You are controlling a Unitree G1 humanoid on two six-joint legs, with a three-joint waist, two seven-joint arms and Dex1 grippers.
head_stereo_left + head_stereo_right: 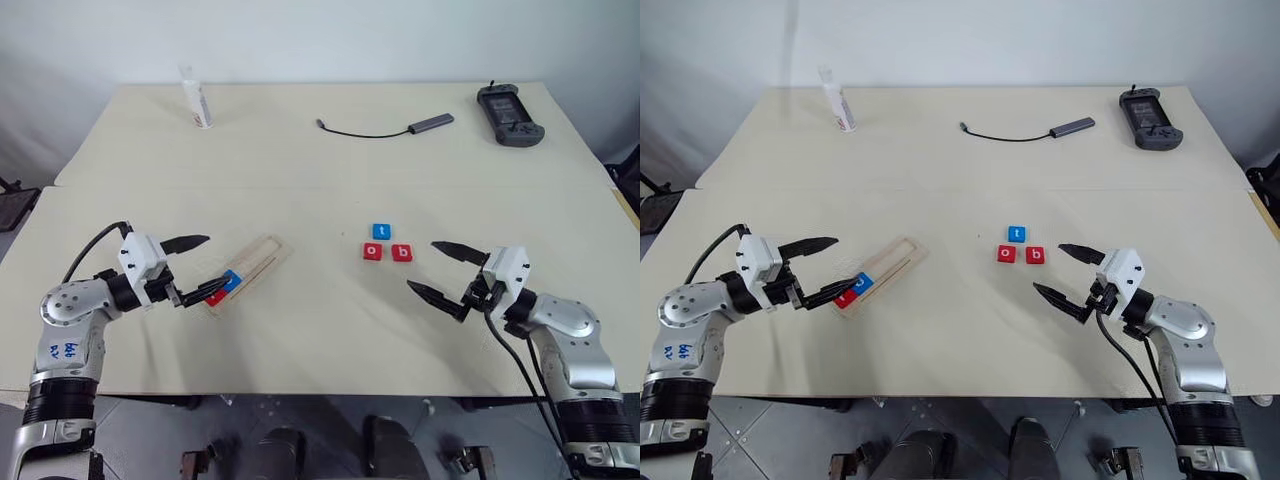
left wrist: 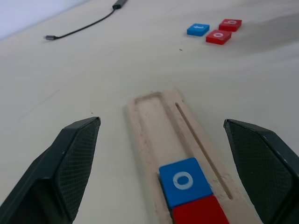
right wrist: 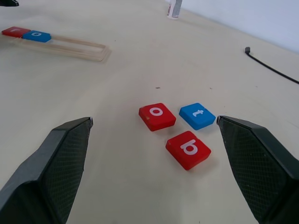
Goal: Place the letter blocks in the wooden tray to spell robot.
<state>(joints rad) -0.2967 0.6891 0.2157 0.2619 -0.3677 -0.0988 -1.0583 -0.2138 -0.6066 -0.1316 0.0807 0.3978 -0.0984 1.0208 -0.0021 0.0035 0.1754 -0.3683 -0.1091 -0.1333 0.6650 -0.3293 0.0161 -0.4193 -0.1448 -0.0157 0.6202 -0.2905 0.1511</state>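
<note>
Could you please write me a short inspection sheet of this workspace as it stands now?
Surface: pale table, two tops joined by a seam.
Job's things: wooden tray holds a red tile and the blue o tile at its near end; red o tile, red b tile and blue t tile lie loose on the table.
Clutter: white bottle, black handheld device.
Grippers: left gripper open at the tray; right gripper open near the loose tiles.
Cables: black adapter cable at the far side.
Surroundings: white wall.

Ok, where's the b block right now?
The red b block lies loose on the table's right half, beside the red o, below the blue t.
</note>
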